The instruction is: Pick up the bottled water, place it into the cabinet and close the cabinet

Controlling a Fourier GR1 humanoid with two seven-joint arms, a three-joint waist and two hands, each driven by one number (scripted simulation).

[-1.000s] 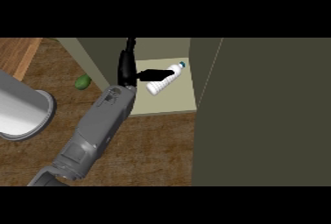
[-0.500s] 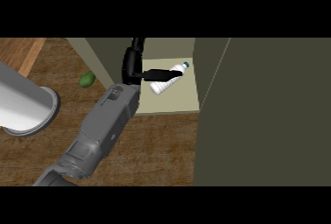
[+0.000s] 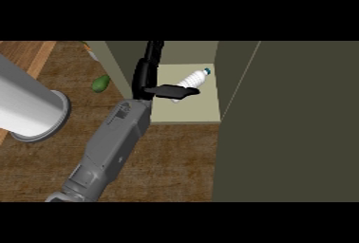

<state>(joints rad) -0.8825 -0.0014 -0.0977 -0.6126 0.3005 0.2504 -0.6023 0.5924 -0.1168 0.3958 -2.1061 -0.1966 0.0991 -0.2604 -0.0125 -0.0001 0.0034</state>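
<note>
One left hand (image 3: pixel 146 78) stood inside the cabinet (image 3: pixel 188 112), fingers straight and open, thumb out sideways at the single bottled water (image 3: pixel 195 78) lying toward the shelf's back right corner.

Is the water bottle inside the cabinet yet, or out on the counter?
Inside. The bottled water lies tipped on the pale cabinet shelf, cap toward the back, with the left hand overlapping its base end.

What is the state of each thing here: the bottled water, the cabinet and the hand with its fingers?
bottled water: lying on its side inside the cabinet, cap on.
cabinet: open, not yet closed.
left hand: open, fingers straight, thumb across the bottled water's base.
</note>
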